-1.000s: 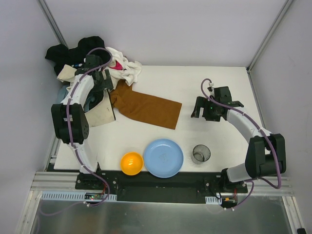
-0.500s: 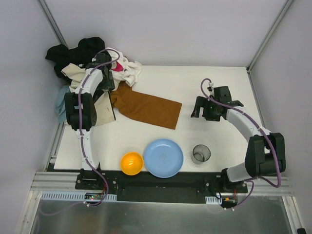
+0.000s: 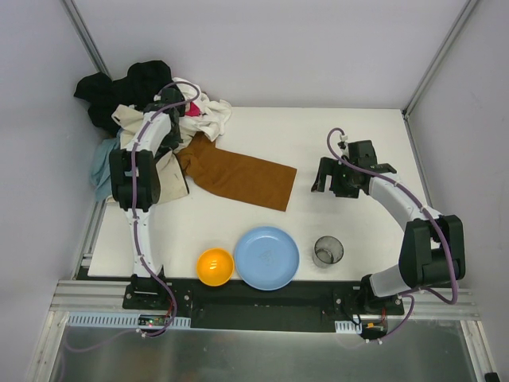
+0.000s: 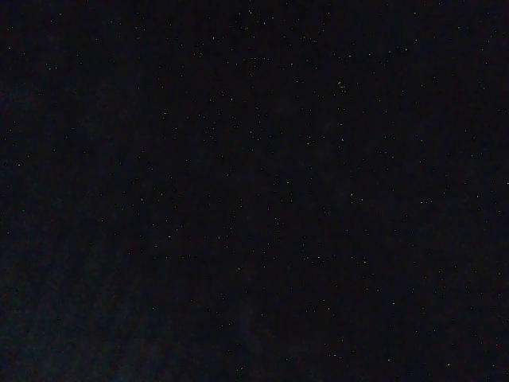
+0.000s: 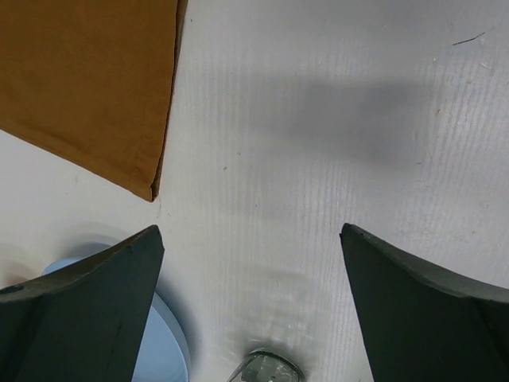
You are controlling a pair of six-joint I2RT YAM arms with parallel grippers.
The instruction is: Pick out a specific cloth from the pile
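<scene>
Far left, the pile [image 3: 147, 91] is heaped at the table's [image 3: 358, 135] back corner: black, cream, white, a flash of pink, and blue-grey spilling off the side. The left arm [image 3: 131, 171] has swung in since a second ago. Its elbow stuck out wide to the left then, and now it sits tucked closer in, with the forearm running straighter up into the heap. The left gripper [image 3: 178, 127] is down at the pile's near edge, right where the cloth's upper end meets the white garment. Its wrist view is pure black, with nothing to read. From above the fingers are lost among fabric, so I can't tell whether they're spread or pinching anything.

Moving right, the cloth [image 3: 238, 175] lies flat on the table, running diagonally from the pile's edge toward the middle. It looks to be where it was a second ago.

Along the near edge sits the orange bowl [image 3: 215, 267], just beside the blue plate [image 3: 267, 257]. The cup [image 3: 328, 251] stands a little apart to the right. None of them has shifted.

Far right, the right gripper [image 3: 326, 179] hangs over bare table, apart from the cloth's lower end. Its dark fingers [image 5: 95, 302] are spread wide with nothing between them, and it is in the same pose as a second ago.
</scene>
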